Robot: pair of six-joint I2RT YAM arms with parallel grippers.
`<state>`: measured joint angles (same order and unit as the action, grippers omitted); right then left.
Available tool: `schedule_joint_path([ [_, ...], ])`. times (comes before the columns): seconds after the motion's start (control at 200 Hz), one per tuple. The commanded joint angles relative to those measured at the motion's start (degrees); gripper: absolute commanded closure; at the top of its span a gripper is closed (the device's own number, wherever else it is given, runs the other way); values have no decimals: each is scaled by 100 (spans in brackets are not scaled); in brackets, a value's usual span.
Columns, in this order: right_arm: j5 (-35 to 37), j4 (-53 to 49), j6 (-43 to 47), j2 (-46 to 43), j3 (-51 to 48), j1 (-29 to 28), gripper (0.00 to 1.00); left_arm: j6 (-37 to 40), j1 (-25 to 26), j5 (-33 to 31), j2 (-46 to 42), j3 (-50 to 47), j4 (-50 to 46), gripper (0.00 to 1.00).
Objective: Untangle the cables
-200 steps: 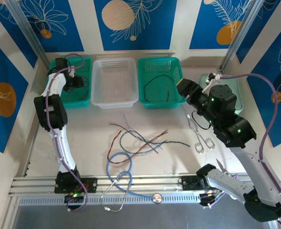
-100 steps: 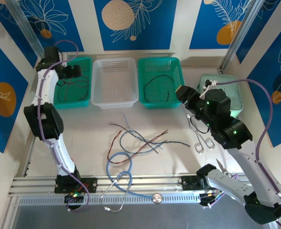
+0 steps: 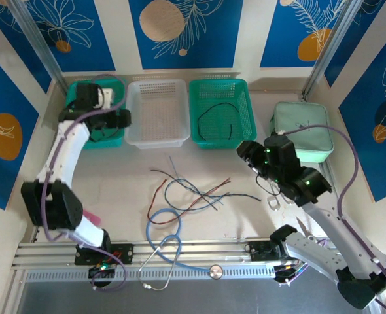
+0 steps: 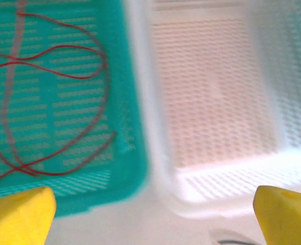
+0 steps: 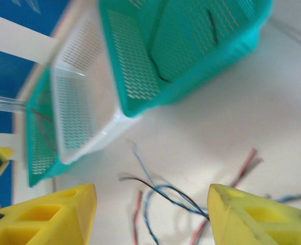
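Red cable (image 4: 53,102): looped in the teal basket (image 4: 132,153) at your 11 o'clock, apart from the other cables.
Black cable (image 3: 214,122): curled in the second teal basket (image 3: 196,124), between 12 and 1 o'clock.
White basket (image 3: 157,114): at 12 o'clock, between the two teal ones.
Tangle (image 3: 194,191): red, black and blue-grey cables crossing one another on the counter (image 3: 127,176) at centre, with loose ends fanning toward 3 o'clock.
Left jaws: spread wide and empty. You see the yellow fingertips (image 4: 18,217) over the seam between the 11 o'clock basket and the white one.
Right jaws: parted, with nothing between them. The yellow fingertips (image 5: 43,217) hang at the tangle's 2 o'clock side, and the cables show beyond the gap.
Stethoscope (image 3: 163,229): a light-blue tube looped at 6 o'clock of the tangle, just beside it.
Scissors (image 3: 273,199): on the counter at 3 o'clock, partly hidden by the right arm (image 3: 298,183).
Green pouch (image 3: 304,127): at 2 o'clock.
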<state>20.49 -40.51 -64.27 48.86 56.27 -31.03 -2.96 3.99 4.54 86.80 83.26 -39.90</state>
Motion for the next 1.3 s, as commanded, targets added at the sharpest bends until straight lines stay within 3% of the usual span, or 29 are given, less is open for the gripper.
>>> schedule_joint_path([
  [0.0, -123, -710, -775, 139, -461, -184, 41, -97, 589, 121, -893, -860, 201, 2],
  [0.24, 285, -662, -1561, 472, -1247, -543, 45, -1466, 2006, 198, -2061, -2473, 904, 8],
  [0.375, 573, -1050, -2469, 822, -1347, -562, 54, -1921, 2851, -112, -2176, -3002, 1279, 9],
  [0.58, 530, -731, -3105, 1227, -1538, -439, 55, -2341, 3855, -676, -2017, -3425, 1714, 8],
  [0.735, 509, -505, -3633, 1369, -1734, -206, 56, -2411, 4205, -779, -1761, -3407, 1808, 7],
  [0.975, -34, -101, -3591, 1838, -1955, 466, 56, -2412, 4368, -782, -1564, -3363, 1816, 6],
  [1.296, -348, 380, -3537, 2369, -2078, 825, 60, -2400, 4453, -928, -1635, -3378, 1614, 5],
])
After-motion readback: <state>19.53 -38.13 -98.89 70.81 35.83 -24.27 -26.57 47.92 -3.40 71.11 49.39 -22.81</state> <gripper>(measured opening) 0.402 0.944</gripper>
